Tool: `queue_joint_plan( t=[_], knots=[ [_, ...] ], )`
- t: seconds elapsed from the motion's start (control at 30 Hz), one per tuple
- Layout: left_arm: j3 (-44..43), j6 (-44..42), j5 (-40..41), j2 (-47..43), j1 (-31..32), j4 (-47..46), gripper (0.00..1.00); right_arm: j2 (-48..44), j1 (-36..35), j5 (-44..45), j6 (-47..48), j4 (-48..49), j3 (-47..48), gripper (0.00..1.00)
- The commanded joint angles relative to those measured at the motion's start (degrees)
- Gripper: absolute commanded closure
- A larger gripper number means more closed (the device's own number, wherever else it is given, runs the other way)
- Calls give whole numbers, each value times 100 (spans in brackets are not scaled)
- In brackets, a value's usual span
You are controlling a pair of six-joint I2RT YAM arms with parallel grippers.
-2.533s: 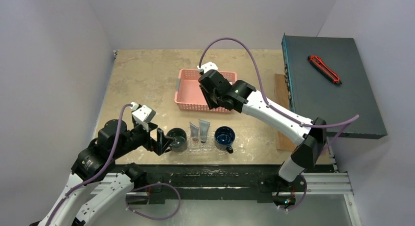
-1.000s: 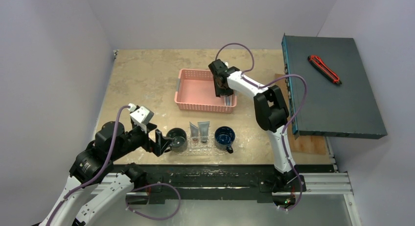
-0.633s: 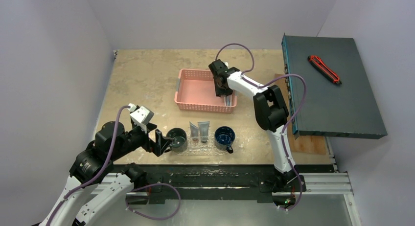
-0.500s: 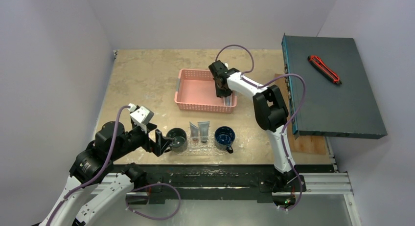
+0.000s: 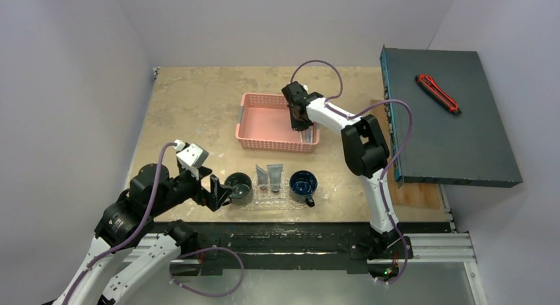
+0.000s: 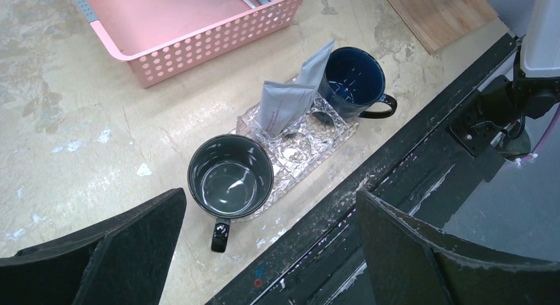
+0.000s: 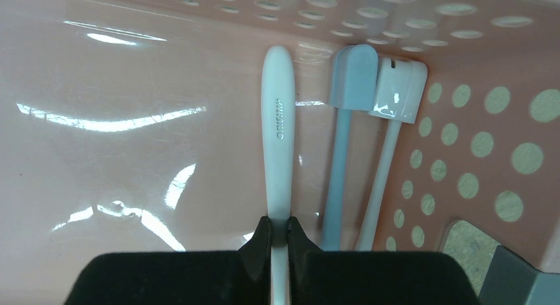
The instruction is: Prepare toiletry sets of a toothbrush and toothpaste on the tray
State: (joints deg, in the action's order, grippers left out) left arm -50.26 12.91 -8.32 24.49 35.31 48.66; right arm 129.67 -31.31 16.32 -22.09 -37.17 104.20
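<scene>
Pink basket (image 5: 271,145), grey mug (image 5: 238,188), blue mug (image 5: 303,184)

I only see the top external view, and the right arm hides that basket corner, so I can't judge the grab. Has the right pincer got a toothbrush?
Observer: Yes. The right pincer is shut on the handle of a white plastic toothbrush lying on the pink mesh basket's floor.
Operator: Any brushes left beside it?
Observer: Two: a pale blue toothbrush and a thin white toothbrush with a clear cap, along the holed wall.
Operator: Are the tubes lying flat?
Observer: No. Both flat silver-grey squeeze tubes stand tilted, crimped ends up, on the see-through embossed tray.
</scene>
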Motion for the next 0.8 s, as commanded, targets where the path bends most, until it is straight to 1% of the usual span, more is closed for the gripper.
queue_joint_plan(
  t=[0.0, 0.43, 0.77],
  knots=[
    [15, 28, -39, 46, -24, -136, 0, -290, 33, -94, -24, -19, 45, 100],
    [11, 28, 7, 56, -25, -127, 0, -1035, 22, -44, 20, 272, -69, 100],
    [16, 28, 2, 73, -24, -129, 0, -1910, 6, -343, -6, 659, -396, 100]
  ],
)
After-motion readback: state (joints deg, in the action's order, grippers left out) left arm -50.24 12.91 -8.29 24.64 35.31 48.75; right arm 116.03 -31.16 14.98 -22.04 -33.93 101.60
